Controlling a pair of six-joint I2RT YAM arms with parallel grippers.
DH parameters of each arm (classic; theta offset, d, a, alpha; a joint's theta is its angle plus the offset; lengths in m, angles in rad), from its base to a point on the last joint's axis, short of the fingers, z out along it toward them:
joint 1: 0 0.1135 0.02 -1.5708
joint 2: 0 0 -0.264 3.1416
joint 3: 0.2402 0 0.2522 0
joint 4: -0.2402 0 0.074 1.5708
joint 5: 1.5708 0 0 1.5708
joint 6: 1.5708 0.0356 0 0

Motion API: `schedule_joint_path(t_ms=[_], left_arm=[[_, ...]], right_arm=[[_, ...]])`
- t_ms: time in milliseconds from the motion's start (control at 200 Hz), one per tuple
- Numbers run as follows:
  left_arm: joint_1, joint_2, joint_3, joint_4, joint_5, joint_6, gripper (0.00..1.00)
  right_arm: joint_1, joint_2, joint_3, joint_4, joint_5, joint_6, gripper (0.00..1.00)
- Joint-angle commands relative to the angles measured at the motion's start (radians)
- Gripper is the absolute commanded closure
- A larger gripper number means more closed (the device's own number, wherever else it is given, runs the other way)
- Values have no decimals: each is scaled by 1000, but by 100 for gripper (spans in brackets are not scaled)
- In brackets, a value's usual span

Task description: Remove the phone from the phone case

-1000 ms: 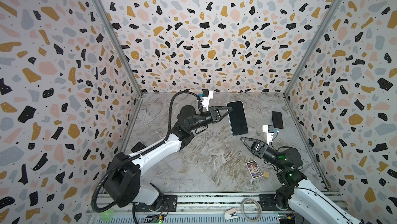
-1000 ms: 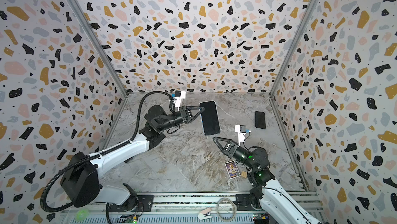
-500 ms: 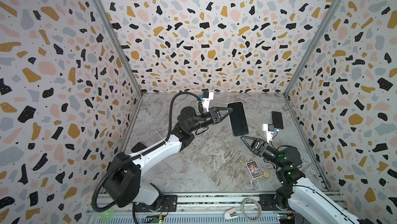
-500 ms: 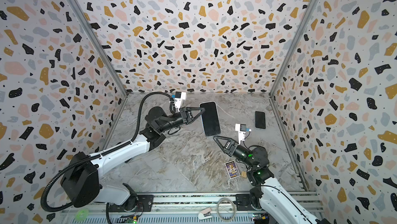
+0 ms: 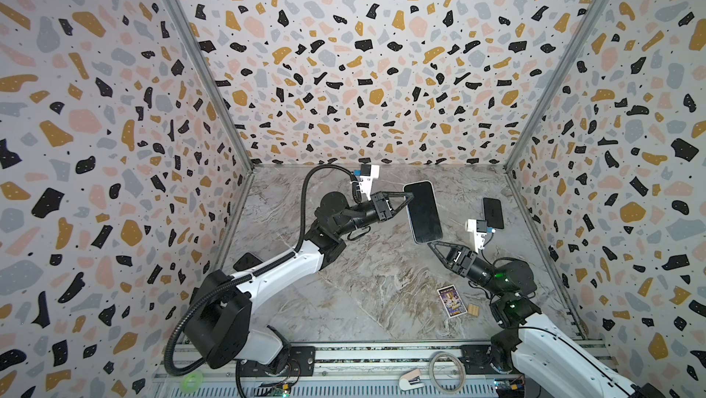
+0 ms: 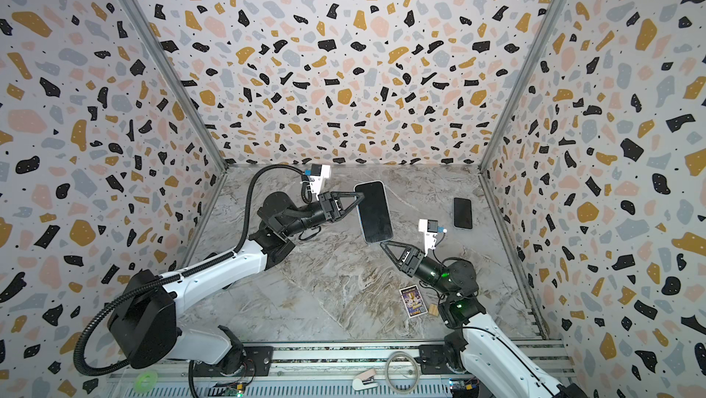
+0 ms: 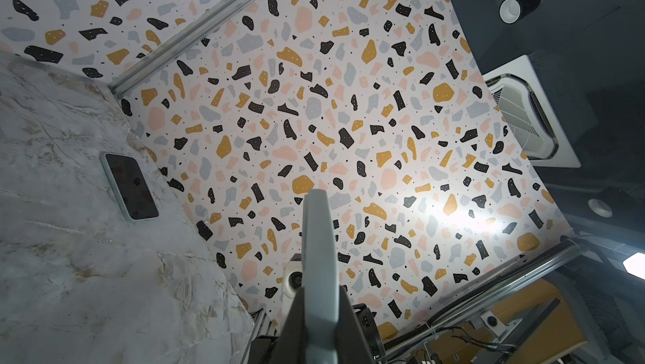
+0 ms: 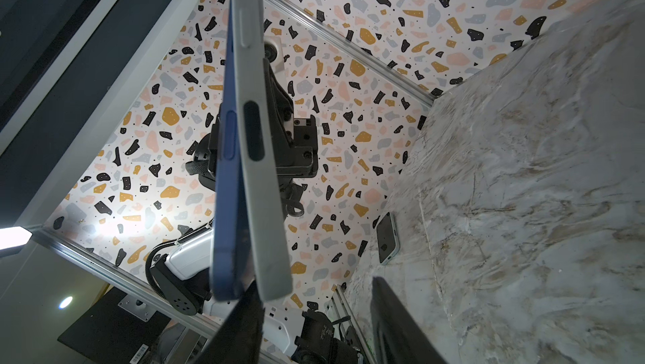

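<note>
White-and-black left arm [image 5: 275, 272] is reaching in from the left side, its forearm angling toward the back wall. At its end the left gripper [image 5: 408, 203] is pinching one long edge of the phone case [image 7: 319, 257]. The jaws are closed tight on it, seen edge-on in the left wrist view. Case and contents are hanging in the air above the marble-patterned table [image 5: 363, 285], clear of the surface, with the dark screen facing up toward the overhead camera in both top views.

Inside, the phone [image 8: 226, 184] is sitting only partly in the case. In the right wrist view the blue body is standing off from the grey shell at the end nearest the right arm, with a gap showing between them. Farther along, the two are lying flush together.

Next, the right gripper [image 5: 433, 246] is pointing at that lower end from the right front. Its jaws are standing apart with nothing between them. One finger [image 8: 244, 327] is sitting right at the bottom corner of phone and case; whether it is actually touching, I cannot tell.

Further right, a second phone [image 5: 493, 213] is lying flat, screen up, near the right wall, well apart from both grippers. Toward the front, beside the right arm, a small printed card [image 5: 452, 301] is lying with a little wooden block [image 5: 473, 309] just beside it.
</note>
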Motion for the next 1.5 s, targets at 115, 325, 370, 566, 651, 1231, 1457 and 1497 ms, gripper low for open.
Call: schedule_joint_path(t_ms=[115, 325, 370, 566, 651, 1231, 1457, 1497], left_arm=[[-19, -35, -19, 113, 37, -2, 100], [-20, -31, -28, 120, 34, -6, 100], [-20, -28, -31, 119, 31, -5, 100], [-20, -3, -45, 133, 19, -13, 100], [-20, 7, -47, 144, 17, -19, 100], [-29, 44, -118, 202, -2, -52, 100], [-37, 85, -128, 223, -12, -75, 100], [-39, 92, -130, 223, -16, -76, 100]], right_arm=[[-18, 17, -1, 114, -6, 43, 51], [-19, 44, -23, 175, -13, 80, 60], [-19, 49, -26, 191, -19, 90, 63], [-19, 35, -66, 234, -24, 131, 76], [-19, 18, -79, 222, -23, 134, 82], [-19, -14, -99, 216, -11, 147, 100], [-19, -31, -116, 195, 2, 153, 100], [-19, -36, -117, 188, 5, 155, 100]])
